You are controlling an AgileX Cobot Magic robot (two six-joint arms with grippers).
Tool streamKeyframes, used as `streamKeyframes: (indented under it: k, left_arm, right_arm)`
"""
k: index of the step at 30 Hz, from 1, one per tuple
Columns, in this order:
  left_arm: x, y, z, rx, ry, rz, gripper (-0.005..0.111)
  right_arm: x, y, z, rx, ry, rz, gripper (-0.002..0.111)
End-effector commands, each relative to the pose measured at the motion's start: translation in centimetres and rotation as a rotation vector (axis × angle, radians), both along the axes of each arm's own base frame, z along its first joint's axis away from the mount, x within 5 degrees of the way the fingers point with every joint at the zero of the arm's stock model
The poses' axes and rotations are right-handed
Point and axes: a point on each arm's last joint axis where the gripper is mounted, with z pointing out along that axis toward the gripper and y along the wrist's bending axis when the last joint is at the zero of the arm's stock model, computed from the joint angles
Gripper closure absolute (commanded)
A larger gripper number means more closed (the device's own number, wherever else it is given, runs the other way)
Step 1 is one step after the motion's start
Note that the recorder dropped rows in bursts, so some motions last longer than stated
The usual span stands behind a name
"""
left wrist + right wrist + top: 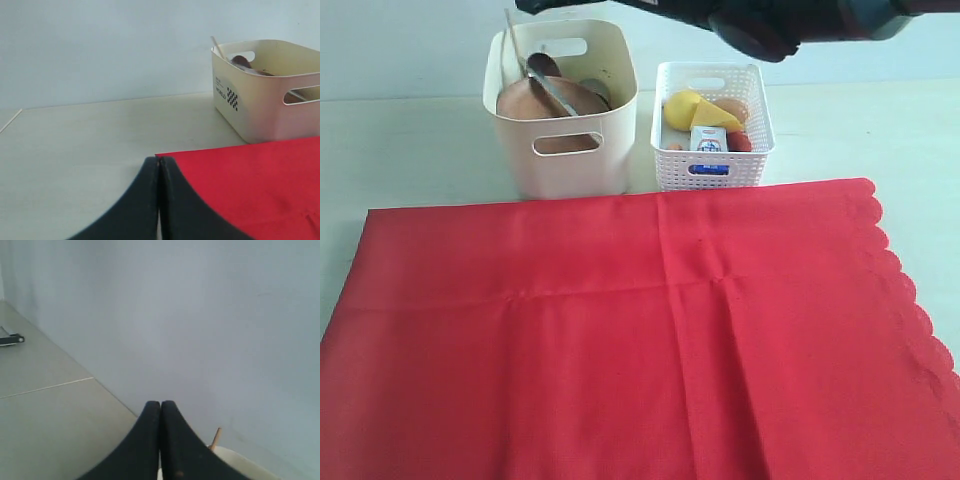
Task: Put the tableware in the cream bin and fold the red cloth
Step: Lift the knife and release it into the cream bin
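The red cloth [620, 340] lies spread flat over the near table, its scalloped edge on the right. Behind it stands the cream bin [570, 150], holding the tableware: a brown plate [532, 102], a dark spoon [544, 67], chopsticks [511, 35] and a grey utensil. My right gripper [160, 403] is shut and empty, up above the bin, with a chopstick tip [216, 438] just below it. Its dark arm [770, 25] crosses the top of the exterior view. My left gripper [159, 160] is shut, with the red cloth's [250, 185] far left corner showing just past its tips.
A white lattice basket [712, 165] right of the cream bin [265, 100] holds a lemon [685, 105], a small blue-and-white carton [708, 140] and other food. Bare pale tabletop [75, 150] lies left of the cloth and bin. A wall rises behind the table.
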Motion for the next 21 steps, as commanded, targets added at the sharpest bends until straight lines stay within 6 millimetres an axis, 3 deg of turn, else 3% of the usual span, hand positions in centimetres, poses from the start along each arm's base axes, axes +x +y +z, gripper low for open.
streamKeyframes:
  k: [1, 4, 8, 11, 16, 19, 21]
  left_arm:
    - [0.0, 0.0, 0.1, -0.002, -0.014, -0.005, 0.107]
    - [0.0, 0.0, 0.1, -0.002, -0.014, -0.005, 0.107]
    - [0.0, 0.0, 0.1, -0.002, -0.014, -0.005, 0.107]
    - [0.0, 0.0, 0.1, -0.002, -0.014, -0.005, 0.107]
    - [0.0, 0.0, 0.1, -0.002, -0.014, -0.005, 0.107]
    - [0.0, 0.0, 0.1, -0.002, -0.014, -0.005, 0.107]
    - [0.0, 0.0, 0.1, -0.002, -0.014, -0.005, 0.107]
  right_arm:
    - [1.3, 0.2, -1.9, 0.048, 0.065, -0.051, 0.108]
    - [1.5, -0.3, -1.7, 0.037, 0.14, -0.122, 0.108]
    - [0.4, -2.5, 0.9, -0.05, 0.245, -0.282, 0.108]
    - [-1.9, -5.0, 2.3, -0.169, 0.276, -0.372, 0.108]
    - [-7.1, -10.5, 3.9, -0.163, 0.307, -0.443, 0.108]
    - [-9.9, -14.6, 2.3, -0.153, 0.388, -0.525, 0.108]
    - [-11.8, -16.9, 0.1, -0.154, 0.468, -0.583, 0.108]
